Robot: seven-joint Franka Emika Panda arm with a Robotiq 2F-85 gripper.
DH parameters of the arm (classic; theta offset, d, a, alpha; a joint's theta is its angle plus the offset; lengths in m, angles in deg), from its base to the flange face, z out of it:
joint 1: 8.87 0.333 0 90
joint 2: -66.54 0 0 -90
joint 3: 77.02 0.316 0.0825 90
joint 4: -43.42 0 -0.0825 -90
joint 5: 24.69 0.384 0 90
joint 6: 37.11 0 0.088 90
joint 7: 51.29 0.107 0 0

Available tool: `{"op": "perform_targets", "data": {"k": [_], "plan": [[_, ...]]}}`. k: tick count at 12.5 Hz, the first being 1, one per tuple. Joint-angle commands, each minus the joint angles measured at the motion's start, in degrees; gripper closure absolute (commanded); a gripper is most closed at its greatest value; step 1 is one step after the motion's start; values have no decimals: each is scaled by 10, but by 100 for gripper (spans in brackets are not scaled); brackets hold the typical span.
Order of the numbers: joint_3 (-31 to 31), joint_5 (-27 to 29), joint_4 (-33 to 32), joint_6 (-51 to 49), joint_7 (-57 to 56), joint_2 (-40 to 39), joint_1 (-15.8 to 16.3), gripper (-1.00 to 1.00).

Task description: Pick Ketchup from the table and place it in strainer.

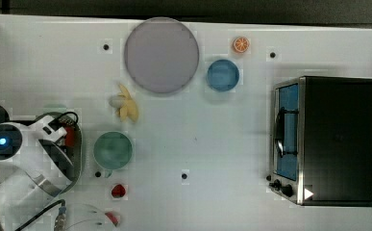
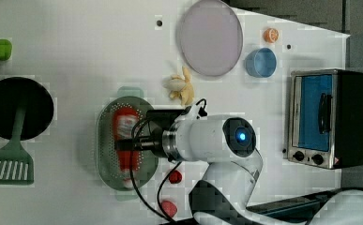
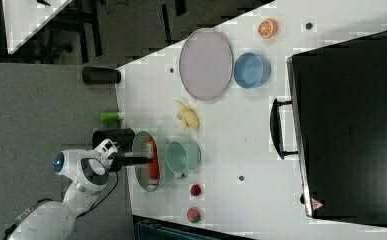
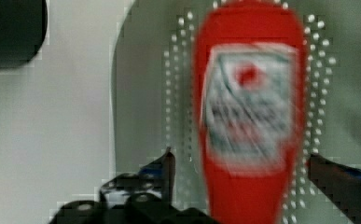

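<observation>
The Ketchup (image 4: 250, 116), a red bottle with a white label, lies lengthwise inside the pale green perforated strainer (image 4: 141, 70). My gripper (image 4: 239, 158) straddles its lower end, and a gap shows between the bottle and the dark fingertip (image 4: 168, 163) on one side. In the left view the Ketchup (image 2: 123, 124) rests in the strainer (image 2: 105, 154), with my gripper (image 2: 123, 145) just above it. In the top view my arm covers most of the strainer (image 1: 80, 144); a red bit of the Ketchup (image 1: 69, 136) shows beside the wrist.
A teal cup (image 1: 112, 150) stands close to the strainer, with a banana (image 1: 126, 107), a grey-lilac plate (image 1: 161, 54), a blue bowl (image 1: 223, 74) and a toaster oven (image 1: 332, 139) further off. Red berries (image 1: 118, 191) lie near the arm's base. A black pan (image 2: 17, 108) and a green spatula (image 2: 10, 164) sit beyond the strainer.
</observation>
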Motion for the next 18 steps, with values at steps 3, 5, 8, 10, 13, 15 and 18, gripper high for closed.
{"op": "perform_targets", "data": {"k": [3, 5, 8, 10, 13, 15, 18], "plan": [[1, 9, 37, -23, 126, 92, -23, -100], [-1, 9, 46, -77, 132, 149, -47, -100], [-18, 13, 62, -172, 132, 238, -100, -100], [-49, 22, 79, -247, 132, 291, -131, -100], [-123, 57, 107, -356, 132, 344, -159, -100], [-178, 73, 133, -390, 132, 358, -162, -100], [-234, 78, 170, -451, 121, 362, -162, -100]]}}
